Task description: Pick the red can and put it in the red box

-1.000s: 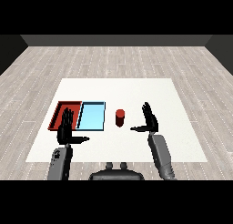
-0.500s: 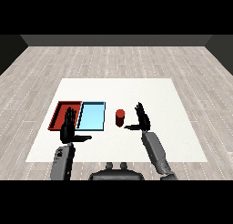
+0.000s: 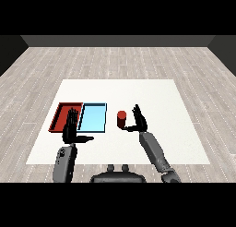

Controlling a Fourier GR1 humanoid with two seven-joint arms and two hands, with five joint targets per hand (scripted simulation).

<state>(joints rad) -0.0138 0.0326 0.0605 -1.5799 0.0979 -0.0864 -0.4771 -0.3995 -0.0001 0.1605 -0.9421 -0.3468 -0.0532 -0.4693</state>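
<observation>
Right hand (image 3: 139, 121) stands beside the red can (image 3: 121, 119), fingers straight and spread, thumb reaching toward the can's base, holding nothing; that wide pose looks meant to let the palm close in sideways before the fingers curl round it. Upright on the white counter (image 3: 156, 97), the can sits just to the hand's left, with the light blue tray (image 3: 93, 118) beyond it and the red tray (image 3: 62, 116) farther off on the same side, where the can belongs. Left hand (image 3: 71, 130), open and empty, hangs at the near edge of the red tray, probably kept clear of the carry.
</observation>
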